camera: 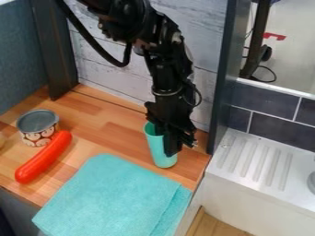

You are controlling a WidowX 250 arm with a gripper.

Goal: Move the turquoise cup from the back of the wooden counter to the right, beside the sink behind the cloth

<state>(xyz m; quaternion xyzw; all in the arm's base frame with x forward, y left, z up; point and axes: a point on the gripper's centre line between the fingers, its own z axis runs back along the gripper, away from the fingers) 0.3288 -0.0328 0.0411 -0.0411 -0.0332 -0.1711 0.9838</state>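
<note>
presently, the gripper [167, 143] is at the turquoise cup [160, 154], over the wooden counter [113, 126]; whether it is clenched on the cup or released cannot be told. from the cup, the dark panel [220, 87] stands close at three o'clock, a barrier before the white ribbed drainboard [258, 161]. the folded turquoise cloth [113, 196] lies near at seven, the red sausage [43, 157] well apart at nine, beside the can [38, 121].
</note>
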